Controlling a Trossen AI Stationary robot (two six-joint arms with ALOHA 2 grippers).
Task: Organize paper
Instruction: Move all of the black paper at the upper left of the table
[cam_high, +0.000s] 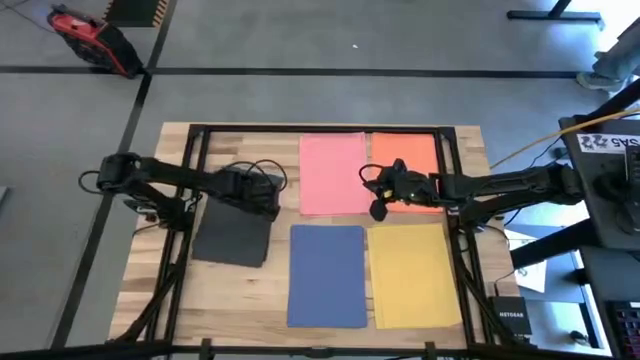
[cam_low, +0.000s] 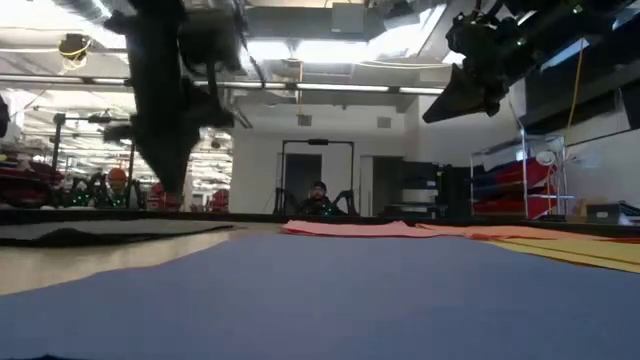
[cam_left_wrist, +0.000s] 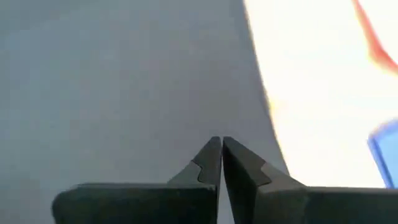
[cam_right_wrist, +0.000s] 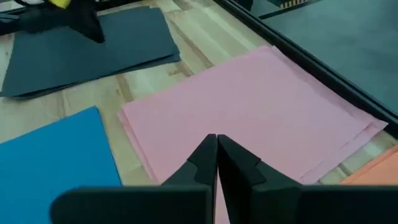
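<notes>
hovering left hand at centre-left of the high view, fingers closed and empty, over the black paper. holding right hand pinched empty between pink paper and orange paper, upper centre.

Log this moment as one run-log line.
left gripper: shut, over black paper | right gripper: shut, above pink paper | blue paper, yellow paper: flat

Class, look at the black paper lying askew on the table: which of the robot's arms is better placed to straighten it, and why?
Probably the left. The left gripper, shut, is right at the black paper, which lies askew. The right gripper, also shut, hangs raised between the pink paper and orange paper, farther off.
</notes>
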